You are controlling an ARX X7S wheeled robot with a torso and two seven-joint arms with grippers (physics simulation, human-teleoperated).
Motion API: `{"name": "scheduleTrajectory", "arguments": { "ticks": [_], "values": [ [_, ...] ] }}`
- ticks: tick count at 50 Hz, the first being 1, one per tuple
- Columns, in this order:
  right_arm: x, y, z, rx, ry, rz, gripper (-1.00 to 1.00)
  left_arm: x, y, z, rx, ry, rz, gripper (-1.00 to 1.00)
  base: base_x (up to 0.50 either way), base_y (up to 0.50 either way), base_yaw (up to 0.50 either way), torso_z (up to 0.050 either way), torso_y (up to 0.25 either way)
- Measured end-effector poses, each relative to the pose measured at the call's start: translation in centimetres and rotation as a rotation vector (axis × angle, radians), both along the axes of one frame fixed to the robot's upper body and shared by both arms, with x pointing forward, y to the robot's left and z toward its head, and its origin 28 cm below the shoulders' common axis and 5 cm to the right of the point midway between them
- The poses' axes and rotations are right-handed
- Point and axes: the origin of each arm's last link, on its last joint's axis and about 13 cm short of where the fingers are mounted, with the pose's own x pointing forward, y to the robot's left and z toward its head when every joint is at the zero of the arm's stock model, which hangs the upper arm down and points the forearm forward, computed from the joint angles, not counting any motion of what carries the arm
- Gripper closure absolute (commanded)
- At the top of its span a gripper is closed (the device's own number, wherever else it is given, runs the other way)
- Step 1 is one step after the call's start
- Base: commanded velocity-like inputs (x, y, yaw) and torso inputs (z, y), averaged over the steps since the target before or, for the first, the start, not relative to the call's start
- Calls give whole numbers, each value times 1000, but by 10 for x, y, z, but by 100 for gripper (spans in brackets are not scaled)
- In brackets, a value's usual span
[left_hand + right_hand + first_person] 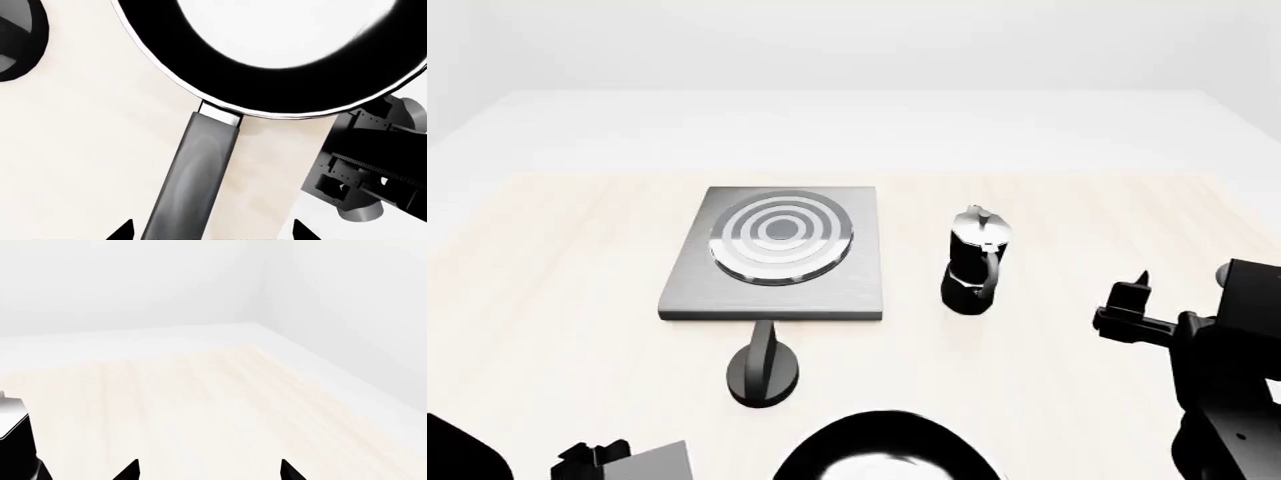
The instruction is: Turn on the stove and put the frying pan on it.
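Quick count from my chair: one stove, one knob, one frying pan, one moka pot, all on the one pale wooden table. I'll place everything off the stove, since it's the easiest thing to spot.

The stove is a flat grey slab with a single ring burner raised on top, and nothing is sitting on that burner. The black round knob stands just in front of the stove's near edge, a little apart from the slab. The moka pot stands upright to the right of the stove, close but not touching. The frying pan is well in front of the stove, nearer to me than the knob, and the head camera only catches its far rim at the bottom edge (the rest is cut off).

The left wrist camera shows the pan much better: glossy pale inside, thin shiny rim, nothing in it. Its long grey handle runs from the rim back toward the left gripper. That gripper's two fingertips poke into view spread wide, one on each side of the handle, not closed on it.

The right gripper is off to the right of the stove, past the moka pot, with its tips spread apart too and only bare table between them. The moka pot just clips the edge of that wrist view.
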Motion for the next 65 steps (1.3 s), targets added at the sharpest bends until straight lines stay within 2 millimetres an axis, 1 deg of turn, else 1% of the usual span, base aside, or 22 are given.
{"name": "scheduleTrajectory", "arguments": {
  "ticks": [20, 41, 55, 62, 63, 65],
  "values": [
    [0, 0, -2, 1, 3, 4, -100, 7, 2, -3, 18, -11, 26, -100, 0, 0, 0, 0, 0],
    [0, 1, -3, -3, 4, 4, -100, 24, 6, -25, 7, 29, 24, -100, 0, 0, 0, 0, 0],
    [-1, 1, -2, -7, -5, 2, -100, 36, 7, -48, -12, 100, -10, -100, 0, 0, 0, 0, 0],
    [-1, 2, -2, -8, -10, 2, -100, 39, 7, -56, -11, 133, -19, -100, 0, 0, 0, 0, 0],
    [-1, 2, -2, -8, -11, 2, -100, 39, 7, -57, -9, 136, -18, 100, 0, 0, 0, 0, 0],
    [-2, 2, -2, -8, -12, 2, -100, 39, 7, -58, -4, 138, -18, 100, 0, 0, 0, 0, 0]
  ]
}}
